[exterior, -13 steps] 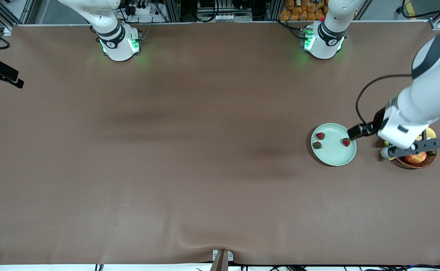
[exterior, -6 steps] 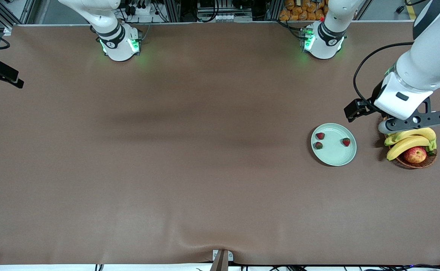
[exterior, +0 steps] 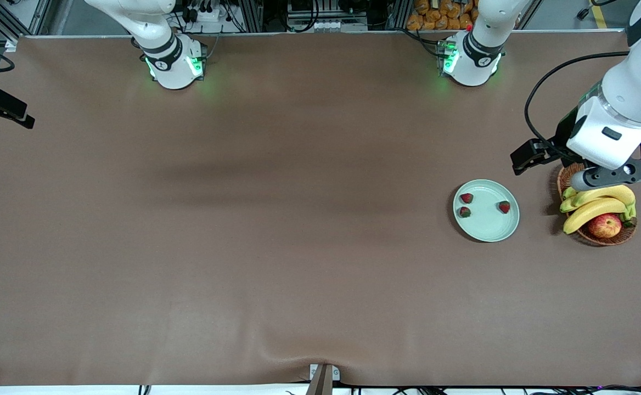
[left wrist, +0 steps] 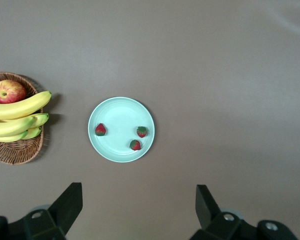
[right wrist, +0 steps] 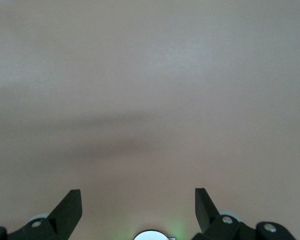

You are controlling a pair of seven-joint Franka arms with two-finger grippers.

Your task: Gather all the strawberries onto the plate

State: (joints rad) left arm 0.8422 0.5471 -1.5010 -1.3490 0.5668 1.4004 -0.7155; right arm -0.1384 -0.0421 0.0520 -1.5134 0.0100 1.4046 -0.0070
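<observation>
Since the earlier frames, the left gripper [exterior: 619, 174] has been rising away from the plate [exterior: 485, 222] and is now hanging high over bare table, with its fingers spread wide and holding nothing. Across the front view, the right arm is waiting folded at its base, with its gripper showing at the left edge of that picture. The right wrist view is showing the right gripper [right wrist: 138, 212], its jaws standing wide apart and empty above bare brown tablecloth [right wrist: 150, 90]. Only the left wrist view is showing the left gripper's wide gap [left wrist: 138, 207] from above, with the plate [left wrist: 121, 107] and the basket [left wrist: 17, 150] both lying below it. Taking the plate as landmark, it is lying toward the left arm's end of the table, and all three strawberries are sitting inside it: one [exterior: 466, 198] and a second [exterior: 464, 212] close together near the rim on the side toward the right arm's end, the third [exterior: 504, 207] apart from them near the rim closest to the basket. Beside the plate, toward the left arm's end, the basket is holding a bunch of bananas [exterior: 595, 202] and an apple [exterior: 605, 225].
</observation>
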